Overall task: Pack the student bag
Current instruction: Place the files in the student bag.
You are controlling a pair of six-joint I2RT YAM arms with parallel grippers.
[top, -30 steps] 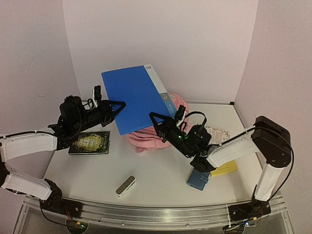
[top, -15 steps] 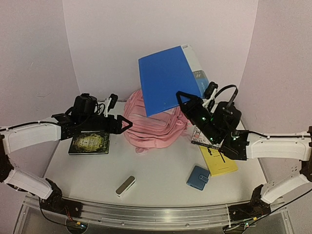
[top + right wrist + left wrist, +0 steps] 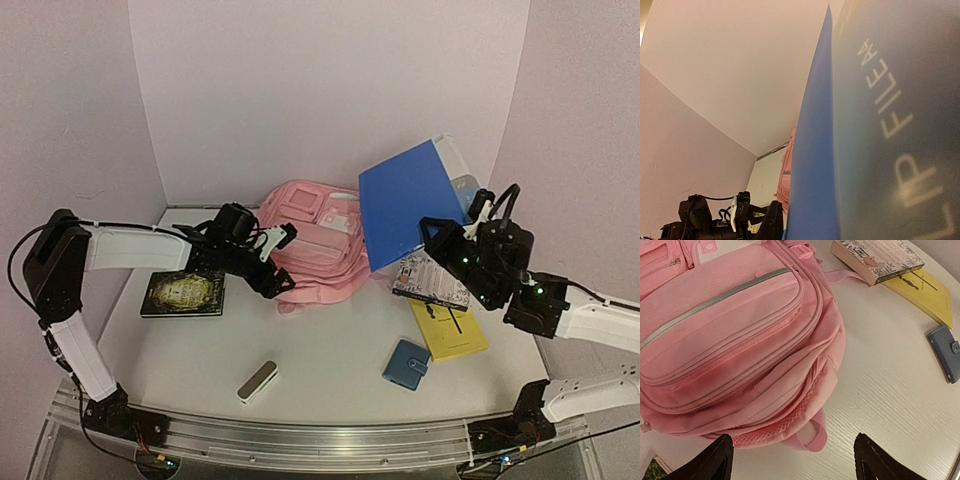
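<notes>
Plain pale walls [image 3: 330,90] close in the scene on the left, far and right sides, and a white table [image 3: 330,350] with a faint wood grain fills the floor of it, edged along the near side by a metal rail [image 3: 300,440]. On the left part of the table a dark book [image 3: 183,292] with a gold pattern lies flat. Just right of it the left gripper [image 3: 284,262] hovers low with its jaws spread wide and nothing between them, right at the near left edge of the student bag [image 3: 318,245]. The bag lies slumped on the far middle of the table, its front pockets facing up. Nearer, well apart from the bag, sits a small white block [image 3: 257,381]. Right of centre a blue pouch [image 3: 406,364] lies near the front, with a yellow booklet [image 3: 450,332] just beyond it and a patterned book [image 3: 430,282] overlapping the booklet's far end. Above these, the right gripper [image 3: 440,238] is clamped on a blue folder [image 3: 408,205], which it holds tilted in the air beside the right end of the bag.
</notes>
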